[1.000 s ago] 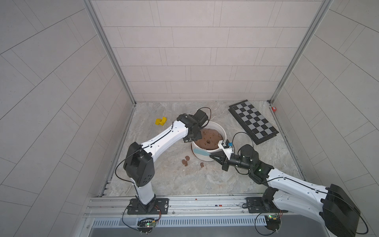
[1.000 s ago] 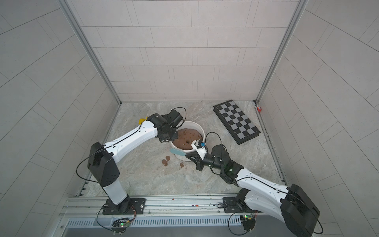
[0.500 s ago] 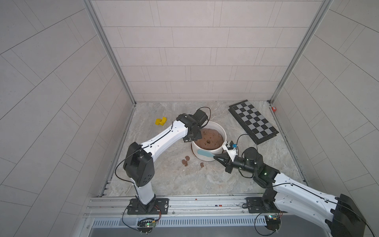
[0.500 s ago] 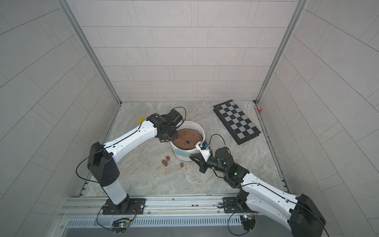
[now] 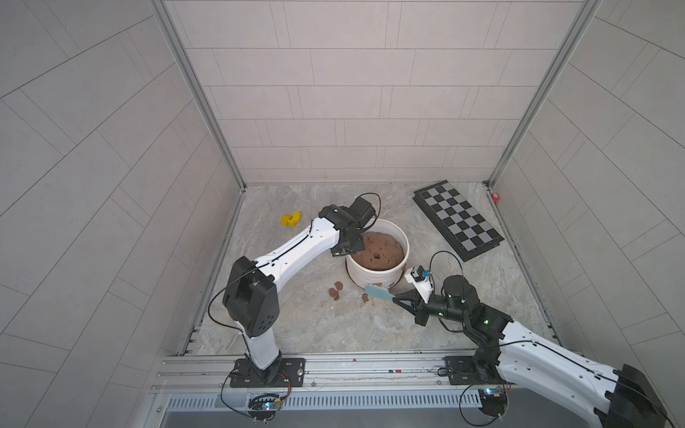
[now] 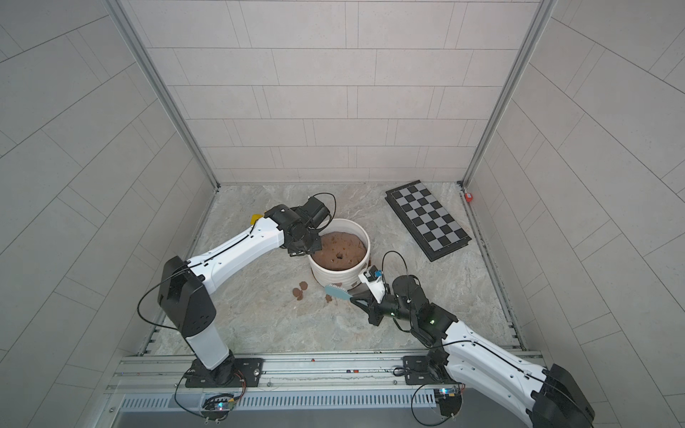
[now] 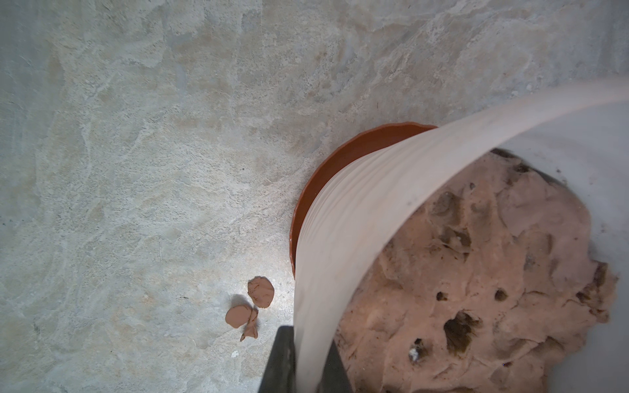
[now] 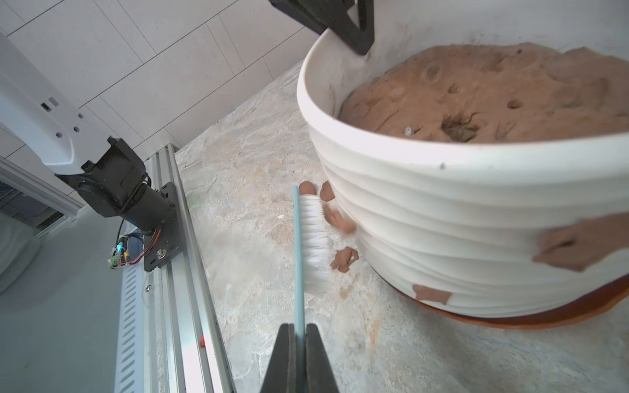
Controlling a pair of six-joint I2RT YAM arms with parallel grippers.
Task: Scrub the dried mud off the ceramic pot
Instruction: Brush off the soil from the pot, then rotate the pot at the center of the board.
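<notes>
Clamping the pot (image 5: 374,276) rim, the left claw (image 7: 308,365) steadied it on its saucer (image 7: 333,163); the right claw (image 8: 299,340) gripped the brush (image 8: 313,238) near mud patches (image 8: 432,294). Pot judged heavy, stiff, brittle: rim hold suited.

matt ribbed ceramic pot (image 8: 459,217), rough stone floor (image 8: 258,177)

ceramic pot (image 5: 374,276) 1 | saucer (image 7: 326,166) 1 | brush (image 5: 380,293) 1 | chessboard (image 5: 457,218) 1

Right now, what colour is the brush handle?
The brush handle is light blue, clearest in the right wrist view.
</notes>
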